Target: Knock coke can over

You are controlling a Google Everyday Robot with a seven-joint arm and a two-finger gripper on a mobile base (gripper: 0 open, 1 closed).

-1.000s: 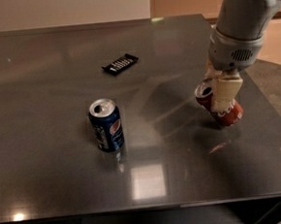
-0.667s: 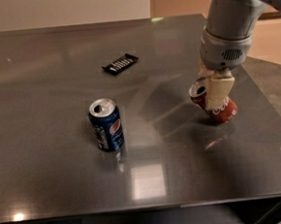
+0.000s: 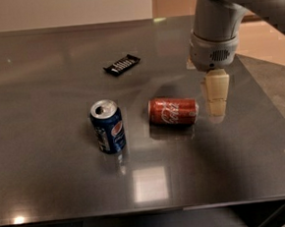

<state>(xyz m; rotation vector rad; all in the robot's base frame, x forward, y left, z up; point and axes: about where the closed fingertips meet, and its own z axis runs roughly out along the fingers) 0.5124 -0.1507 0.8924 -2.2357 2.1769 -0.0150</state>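
Surface: We see a dark grey glossy tabletop (image 3: 44, 182) filling most of the frame, with a pale wall along the top edge.
Task can: The red aluminium Coca-Cola can (image 3: 173, 111) lies on its side just right of the frame's centre. Its length runs left to right and its white script faces us.
Other can: 1 blue Pepsi can (image 3: 107, 126) stands upright left of centre, near the red can but apart from it.
Other item: 1 small flat black object with white markings (image 3: 122, 64) lies well apart, toward the upper middle. We cannot tell what it is.
Claw: The cream-coloured gripper (image 3: 216, 107) hangs from the grey arm at the right of the frame, just beside the red can's right end, tip close to the table. We cannot tell how far open it is. We see nothing in its hold.
Done: We judge the knock complete, since the red can is flat on the table and looks settled.
Left: In our judgement nothing of the task proper remains, except perhaps lifting the arm clear. The blue can needs no touching.
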